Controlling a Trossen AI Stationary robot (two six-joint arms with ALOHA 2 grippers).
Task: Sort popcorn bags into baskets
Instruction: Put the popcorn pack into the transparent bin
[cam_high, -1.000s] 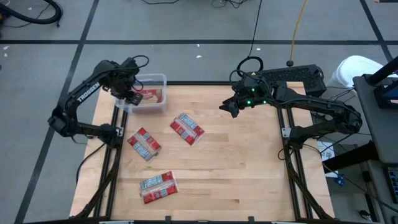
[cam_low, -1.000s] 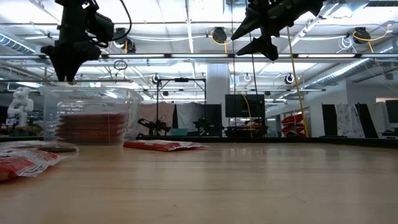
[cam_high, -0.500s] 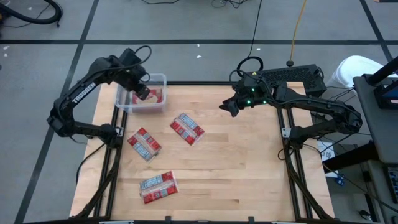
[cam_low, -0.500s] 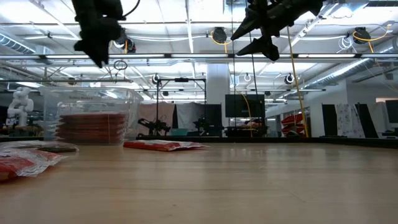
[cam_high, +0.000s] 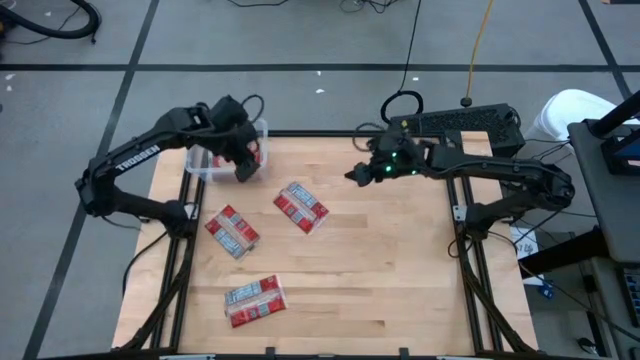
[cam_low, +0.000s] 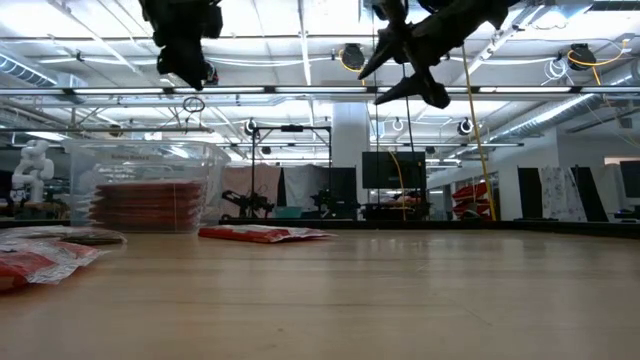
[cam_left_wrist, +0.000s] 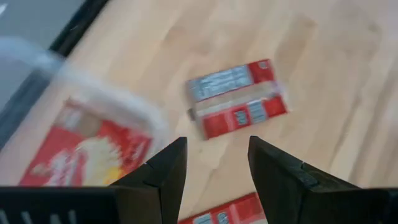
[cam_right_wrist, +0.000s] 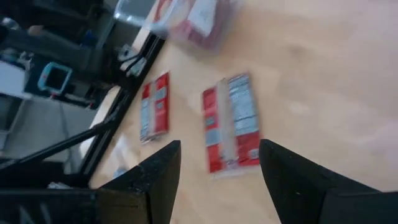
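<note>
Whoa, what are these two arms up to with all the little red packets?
They're sorting popcorn bags into a clear basket at the table's far left corner, which already holds a stack. The left gripper hangs open and empty at the basket's inner edge. The right gripper, also open and empty, hovers over the far middle of the table. Three bags lie loose on the wood: one near the middle, one further left, one nearer the front.

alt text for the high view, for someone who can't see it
Three popcorn bags lie loose on a wooden table; a clear basket at its far left corner holds more. The open left gripper hangs by the basket, the open right gripper mid-table.
</note>
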